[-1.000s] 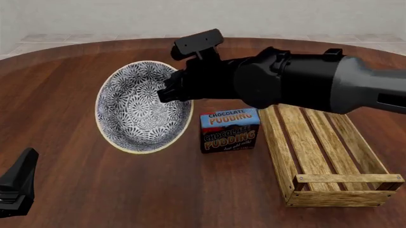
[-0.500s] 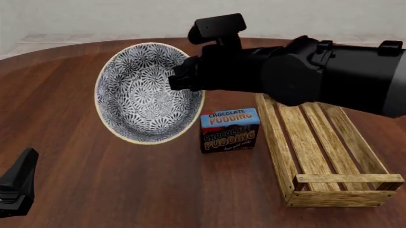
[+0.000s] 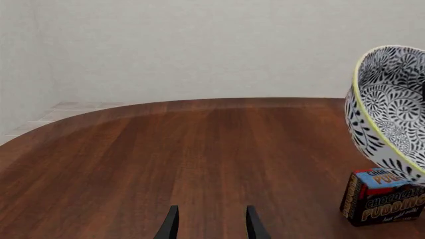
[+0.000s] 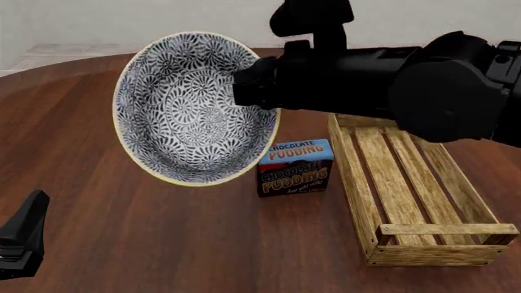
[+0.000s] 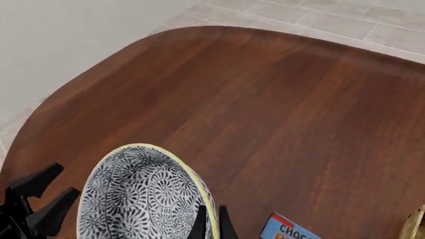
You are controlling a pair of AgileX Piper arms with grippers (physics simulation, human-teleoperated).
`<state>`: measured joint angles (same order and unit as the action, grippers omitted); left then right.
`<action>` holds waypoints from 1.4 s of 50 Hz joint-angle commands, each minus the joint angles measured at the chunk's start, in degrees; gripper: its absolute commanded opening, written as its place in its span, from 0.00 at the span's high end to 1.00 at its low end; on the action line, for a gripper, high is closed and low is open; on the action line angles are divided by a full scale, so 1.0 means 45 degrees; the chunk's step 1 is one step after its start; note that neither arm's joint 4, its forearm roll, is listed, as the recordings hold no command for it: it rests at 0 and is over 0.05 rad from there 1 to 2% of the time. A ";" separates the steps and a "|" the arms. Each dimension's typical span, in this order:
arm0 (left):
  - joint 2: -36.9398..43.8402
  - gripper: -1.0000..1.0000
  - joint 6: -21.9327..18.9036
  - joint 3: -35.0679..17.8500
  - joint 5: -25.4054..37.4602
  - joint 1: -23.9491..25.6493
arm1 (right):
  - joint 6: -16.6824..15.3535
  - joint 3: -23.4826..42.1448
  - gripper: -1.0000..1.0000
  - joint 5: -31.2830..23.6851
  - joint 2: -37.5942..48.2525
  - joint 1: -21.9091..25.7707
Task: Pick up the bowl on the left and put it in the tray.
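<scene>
The blue-grey patterned bowl (image 4: 191,110) hangs tilted above the table, its inside facing the front camera, left of the pudding box. My right gripper (image 4: 243,90) is shut on the bowl's right rim. In the right wrist view the fingers (image 5: 199,225) pinch the cream rim of the bowl (image 5: 136,199). The light-wood tray (image 4: 358,183) lies on the table at the right, with nothing in it. My left gripper (image 4: 22,243) rests low at the near left, far from the bowl. Its fingers (image 3: 171,225) stand open over bare wood, with the bowl (image 3: 391,107) off to one side.
A chocolate pudding box (image 4: 294,166) stands upright between the bowl and the tray's left wall, just below the bowl's lower edge. The round wooden table (image 4: 163,244) ends at a curved far edge, with pale floor and wall beyond.
My right arm has lifted the bowl higher above the table and slightly to the right, still tilted. The left gripper, the box and the tray have not moved.
</scene>
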<state>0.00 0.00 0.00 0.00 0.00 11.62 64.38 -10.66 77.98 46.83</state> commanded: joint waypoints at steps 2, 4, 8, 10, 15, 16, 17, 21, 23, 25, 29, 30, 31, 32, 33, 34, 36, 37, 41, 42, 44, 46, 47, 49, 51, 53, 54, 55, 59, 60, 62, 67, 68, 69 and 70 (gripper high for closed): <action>0.0000 0.00 0.0000 0.0000 0.0000 0.0000 | -0.0031 -0.0233 1.00 -0.0346 -0.1124 0.0222; 0.0000 0.00 0.0000 0.0000 0.0000 0.0000 | -0.0054 -0.0287 1.00 -0.0373 -0.1254 0.0234; 0.0000 0.00 0.0000 0.0000 0.0000 0.0000 | -0.0247 -0.0374 1.00 -0.0490 -0.1600 0.0018; 0.0000 0.00 0.0000 0.0000 0.0000 0.0000 | -0.0270 -0.0403 1.00 -0.0513 -0.1664 0.0009; 0.0000 0.00 0.0000 0.0000 0.0000 0.0000 | -0.0114 -0.0514 1.00 -0.0700 -0.2088 -0.0283; 0.0000 0.00 0.0000 0.0000 0.0000 0.0000 | -0.0091 -0.0544 1.00 -0.0722 -0.2167 -0.0325; 0.0000 0.00 0.0000 0.0000 0.0000 0.0000 | -0.0061 -0.0573 1.00 -0.0750 -0.2193 -0.0342; 0.0000 0.00 0.0000 0.0000 0.0000 0.0000 | -0.0087 -0.0627 1.00 -0.0928 -0.2354 -0.0677; 0.0000 0.00 0.0000 0.0000 0.0000 0.0000 | 0.0043 -0.0628 1.00 -0.1062 -0.2561 -0.0793; 0.0000 0.00 0.0000 0.0000 0.0000 0.0000 | 0.0171 -0.0619 1.00 -0.1176 -0.2669 -0.0732; 0.0000 0.00 0.0000 0.0000 0.0000 0.0000 | 0.0331 -0.0721 1.00 -0.1312 -0.3010 -0.0791; 0.0000 0.00 0.0000 0.0000 0.0000 0.0000 | 0.0326 -0.0721 1.00 -0.1396 -0.3106 -0.0834; 0.0000 0.00 0.0000 0.0000 0.0000 0.0000 | 0.0326 -0.0721 1.00 -0.1397 -0.3107 -0.0834; 0.0000 0.00 0.0000 0.0000 0.0000 0.0000 | 0.0428 -0.0745 1.00 -0.1463 -0.3234 -0.0912; 0.0000 0.00 0.0000 0.0000 0.0000 0.0000 | 0.0586 -0.0826 1.00 -0.1495 -0.3328 -0.0944; 0.0000 0.00 0.0000 0.0000 0.0000 0.0000 | 0.0606 -0.0864 1.00 -0.1526 -0.3433 -0.0995; 0.0000 0.00 0.0000 0.0000 0.0000 0.0000 | 0.0737 -0.0953 1.00 -0.1601 -0.3650 -0.1211; 0.0000 0.00 0.0000 0.0000 0.0000 0.0000 | 0.0711 -0.0974 1.00 -0.1638 -0.3723 -0.1306; 0.0000 0.00 0.0000 0.0000 0.0000 0.0000 | 0.0855 -0.1174 1.00 -0.1659 -0.4141 -0.1607; 0.0000 0.00 0.0000 0.0000 0.0000 0.0000 | 0.0897 -0.1208 1.00 -0.1639 -0.4166 -0.1571; 0.0000 0.00 0.0000 0.0000 0.0000 0.0000 | 0.1071 -0.1287 1.00 -0.1596 -0.4235 -0.1677; 0.0000 0.00 0.0000 0.0000 0.0000 0.0000 | 0.1101 -0.1287 1.00 -0.1595 -0.4234 -0.1672; 0.0000 0.00 0.0000 0.0000 0.0000 0.0000 | 0.1148 -0.1304 1.00 -0.1587 -0.4278 -0.1742; 0.0000 0.00 0.0000 0.0000 0.0000 0.0000 | 0.1288 -0.1303 1.00 -0.1647 -0.4371 -0.1886; 0.0000 0.00 0.0000 0.0000 0.0000 0.0000 | 0.1358 -0.1360 1.00 -0.1616 -0.4458 -0.1996; 0.0000 0.00 0.0000 0.0000 0.0000 0.0000 | 0.1435 -0.1402 1.00 -0.1634 -0.4592 -0.2226; 0.0000 0.00 0.0000 0.0000 0.0000 0.0000 | 0.1435 -0.1403 1.00 -0.1634 -0.4593 -0.2226; 0.0000 0.00 0.0000 0.0000 0.0000 0.0000 | 0.1487 -0.1429 1.00 -0.1620 -0.4632 -0.2241; 0.0000 0.00 0.0000 0.0000 0.0000 0.0000 | 0.1735 -0.1585 1.00 -0.1516 -0.4842 -0.2553; 0.0000 0.00 0.0000 0.0000 0.0000 0.0000 | 0.1724 -0.1650 1.00 -0.1475 -0.4954 -0.2695; 0.0000 0.00 0.0000 0.0000 0.0000 0.0000 | 0.1806 -0.1744 1.00 -0.1417 -0.5045 -0.2745; 0.0000 0.00 0.0000 0.0000 0.0000 0.0000 | 0.1830 -0.1900 1.00 -0.1504 -0.5274 -0.3207; 0.0000 0.00 0.0000 0.0000 0.0000 0.0000 | 0.1830 -0.1922 1.00 -0.1470 -0.5347 -0.3150; 0.0000 0.00 0.0000 0.0000 0.0000 0.0000 | 0.1980 -0.1994 1.00 -0.1473 -0.5380 -0.3241; 0.0000 0.00 0.0000 0.0000 0.0000 0.0000 | 0.1971 -0.2017 1.00 -0.1468 -0.5445 -0.3326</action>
<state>0.00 0.00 0.00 0.00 0.00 18.94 56.47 -17.50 55.91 34.70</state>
